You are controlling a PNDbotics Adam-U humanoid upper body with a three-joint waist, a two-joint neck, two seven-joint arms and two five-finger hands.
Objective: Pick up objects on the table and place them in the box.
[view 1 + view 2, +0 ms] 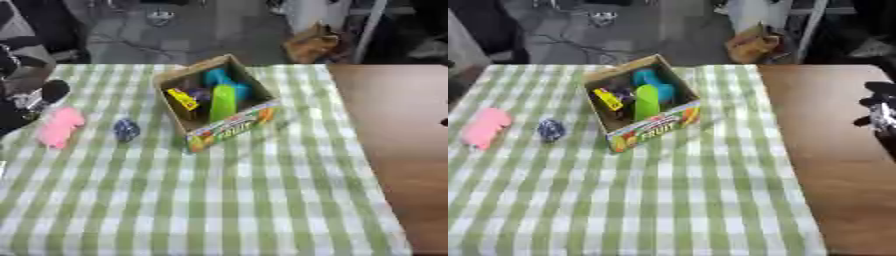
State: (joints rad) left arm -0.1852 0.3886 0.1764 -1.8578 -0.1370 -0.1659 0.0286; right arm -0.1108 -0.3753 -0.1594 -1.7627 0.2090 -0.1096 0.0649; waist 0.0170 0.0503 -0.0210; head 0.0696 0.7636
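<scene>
A cardboard fruit box [229, 126] stands open on the green checked tablecloth, slightly back of centre. Inside it lie a green piece [222, 102], a teal piece [219, 77], a yellow piece [183, 98] and something purple. A pink soft toy [59, 127] lies on the cloth at the left, with a small dark blue ball [126, 130] just right of it. My left hand [42, 97] hovers just up and left of the pink toy, open and empty. My right hand [878, 111] shows at the right edge over the bare wood, away from everything.
The cloth [219, 200] covers the left part of a brown wooden table [833, 165], whose bare strip runs down the right. Beyond the far edge lie a grey floor and a brown bag [311, 45].
</scene>
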